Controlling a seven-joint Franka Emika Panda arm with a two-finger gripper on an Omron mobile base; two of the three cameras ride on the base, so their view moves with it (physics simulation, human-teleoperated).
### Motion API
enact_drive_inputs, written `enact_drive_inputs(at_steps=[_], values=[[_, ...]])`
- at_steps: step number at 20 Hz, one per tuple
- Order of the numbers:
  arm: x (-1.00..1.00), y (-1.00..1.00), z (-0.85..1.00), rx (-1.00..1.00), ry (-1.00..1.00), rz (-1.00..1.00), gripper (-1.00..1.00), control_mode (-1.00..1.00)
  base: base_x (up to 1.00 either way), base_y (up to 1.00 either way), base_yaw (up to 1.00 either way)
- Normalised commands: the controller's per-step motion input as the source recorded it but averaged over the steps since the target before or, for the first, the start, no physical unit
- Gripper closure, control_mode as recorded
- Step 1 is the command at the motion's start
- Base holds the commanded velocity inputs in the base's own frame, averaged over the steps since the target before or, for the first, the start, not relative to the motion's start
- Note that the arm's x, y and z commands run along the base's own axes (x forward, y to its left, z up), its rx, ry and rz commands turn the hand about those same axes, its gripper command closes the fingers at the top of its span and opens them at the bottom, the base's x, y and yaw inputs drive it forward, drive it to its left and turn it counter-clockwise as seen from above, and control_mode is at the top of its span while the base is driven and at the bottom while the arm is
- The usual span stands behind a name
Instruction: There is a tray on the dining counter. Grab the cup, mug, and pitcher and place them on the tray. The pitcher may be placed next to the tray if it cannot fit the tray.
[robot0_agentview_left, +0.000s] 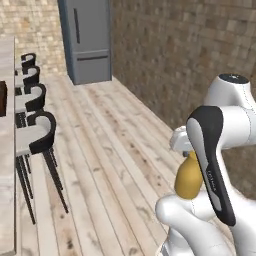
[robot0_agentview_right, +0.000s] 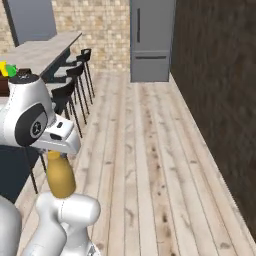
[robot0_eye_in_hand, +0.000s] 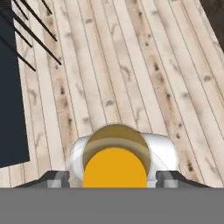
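Nearest the lens in the hand view, the pitcher (robot0_eye_in_hand: 115, 164) hangs between the two finger tips, so the gripper (robot0_eye_in_hand: 113, 178) is clamped on its narrow top above the plank floor. The carry should go best if it stays upright and low until the base faces the dining counter (robot0_agentview_right: 42, 55), then comes down beside the tray (robot0_agentview_left: 2, 97) if room is short. The right base view adds the yellow cup (robot0_agentview_right: 3, 68) and green mug (robot0_agentview_right: 12, 70) by the counter's near end, which the left base view lacks.

Pitcher (robot0_eye_in_hand: 114, 168) between the jaws; stools (robot0_agentview_left: 37, 131) beside dining counter (robot0_agentview_left: 7, 165).
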Motion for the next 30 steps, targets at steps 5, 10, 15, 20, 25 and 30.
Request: enact_drive_inputs(at_steps=[5, 10, 15, 20, 25, 30], values=[[0.0, 0.0, 0.0, 0.0, 0.0, 0.0, 1.0, 1.0, 1.0, 0.0, 0.64], [0.0, 0.0, 0.0, 0.0, 0.0, 0.0, 1.0, 1.0, 1.0, -0.43, 0.45], [0.0, 0.0, 0.0, 0.0, 0.0, 0.0, 1.0, 1.0, 1.0, -0.73, 0.34], [0.0, 0.0, 0.0, 0.0, 0.0, 0.0, 1.0, 1.0, 0.92, -0.26, 0.4], [0.0, 0.0, 0.0, 0.0, 0.0, 0.0, 1.0, 1.0, 0.58, 0.13, 0.45], [0.0, 0.0, 0.0, 0.0, 0.0, 0.0, 1.0, 1.0, 0.39, 0.21, 0.42]])
